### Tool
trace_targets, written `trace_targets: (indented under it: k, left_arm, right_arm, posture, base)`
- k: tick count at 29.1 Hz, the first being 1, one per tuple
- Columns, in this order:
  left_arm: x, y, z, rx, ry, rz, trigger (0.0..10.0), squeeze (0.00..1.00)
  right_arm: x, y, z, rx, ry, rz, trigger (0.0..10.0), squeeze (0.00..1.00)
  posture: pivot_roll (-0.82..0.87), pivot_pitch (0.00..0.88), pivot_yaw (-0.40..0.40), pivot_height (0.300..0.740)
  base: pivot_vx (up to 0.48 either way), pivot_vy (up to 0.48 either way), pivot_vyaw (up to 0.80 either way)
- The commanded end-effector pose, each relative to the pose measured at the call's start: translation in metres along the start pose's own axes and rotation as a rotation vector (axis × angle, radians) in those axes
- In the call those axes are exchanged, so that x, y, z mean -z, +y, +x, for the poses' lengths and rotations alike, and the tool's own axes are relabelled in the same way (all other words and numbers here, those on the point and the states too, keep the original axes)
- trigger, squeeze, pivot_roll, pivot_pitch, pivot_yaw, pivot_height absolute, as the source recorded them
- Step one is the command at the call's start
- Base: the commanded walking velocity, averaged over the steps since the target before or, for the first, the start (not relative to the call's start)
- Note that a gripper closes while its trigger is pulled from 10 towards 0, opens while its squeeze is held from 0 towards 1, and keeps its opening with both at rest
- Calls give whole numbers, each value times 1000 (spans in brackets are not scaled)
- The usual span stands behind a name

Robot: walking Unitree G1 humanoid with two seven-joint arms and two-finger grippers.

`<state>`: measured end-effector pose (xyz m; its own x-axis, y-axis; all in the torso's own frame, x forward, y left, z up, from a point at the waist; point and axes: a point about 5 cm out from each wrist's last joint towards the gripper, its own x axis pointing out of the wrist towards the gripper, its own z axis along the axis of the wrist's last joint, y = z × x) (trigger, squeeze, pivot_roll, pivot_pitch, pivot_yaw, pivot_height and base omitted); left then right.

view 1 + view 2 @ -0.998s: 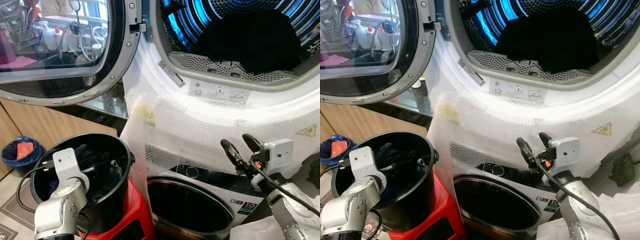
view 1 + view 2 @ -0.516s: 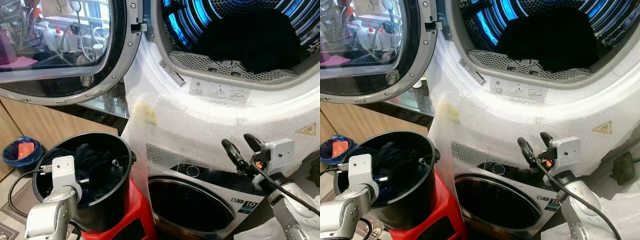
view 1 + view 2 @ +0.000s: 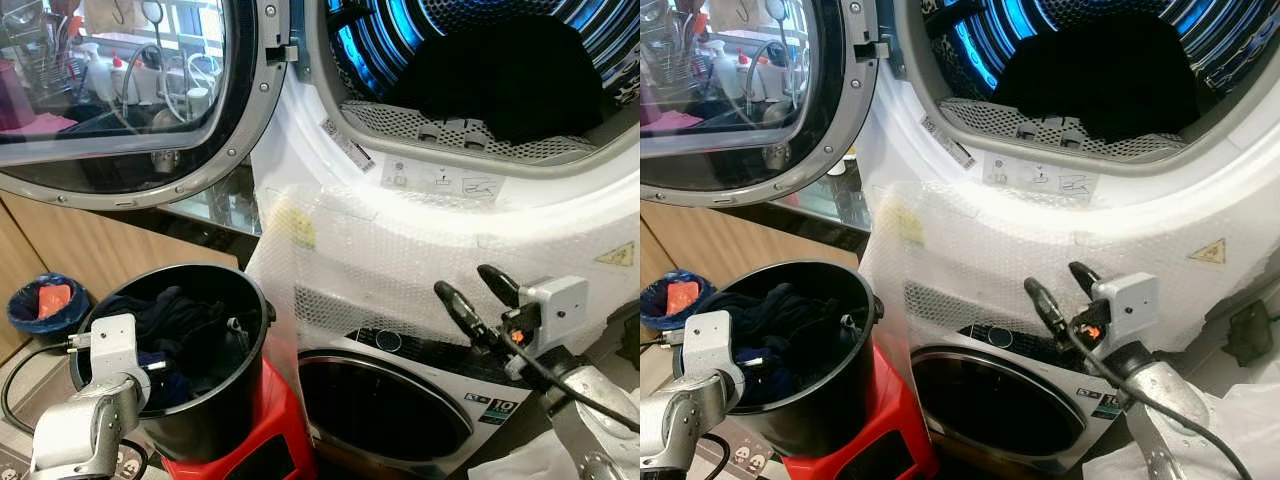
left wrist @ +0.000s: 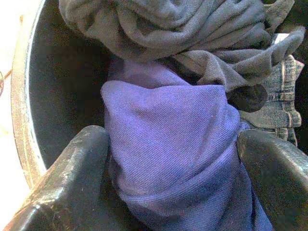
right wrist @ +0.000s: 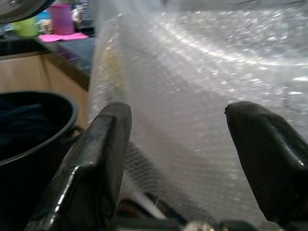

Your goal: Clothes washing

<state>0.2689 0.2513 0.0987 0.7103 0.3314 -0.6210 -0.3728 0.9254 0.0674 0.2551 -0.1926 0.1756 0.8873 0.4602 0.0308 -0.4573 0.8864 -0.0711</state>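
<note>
Your left gripper [image 4: 168,159] has its fingers spread around a purple garment [image 4: 168,144] inside the black bucket [image 3: 215,420], your right gripper [image 3: 478,295] hangs open and empty, dark laundry [image 3: 500,75] already lies in the drum [image 3: 400,40], and more clothes remain to move.

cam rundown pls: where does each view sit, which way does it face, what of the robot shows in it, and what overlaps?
Left eye, head: looks forward and down at the open dryer drum; both silver arms show.
Right eye: same scene; shares the black bucket and right end effector.
Left wrist: looks into the bucket; left end effector straddles the purple garment under grey cloth.
Right wrist: faces the bubble wrap, black fingers apart; shares the bucket rim.
</note>
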Motion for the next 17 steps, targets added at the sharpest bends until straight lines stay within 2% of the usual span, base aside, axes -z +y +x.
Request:
trace_targets:
  k: [1,7,17]
  left_arm:
    - [1,2,3,2,30,-21,10000,0]
    - [-1,3,5,3,35,-23,10000,0]
    - [4,1,7,7,52,-9,10000,0]
  right_arm:
    - [-6,5,-1,-40,-9,-6,10000,0]
    - [-7,15,-3,-129,1,-31,10000,0]
    - [-5,17,-5,-141,21,-31,10000,0]
  posture:
    - [6,116,-3,740]
    - [5,111,-3,740]
    - [0,108,-3,740]
  base:
    - [0,0,0]
    - [0,0,0]
    - [0,0,0]
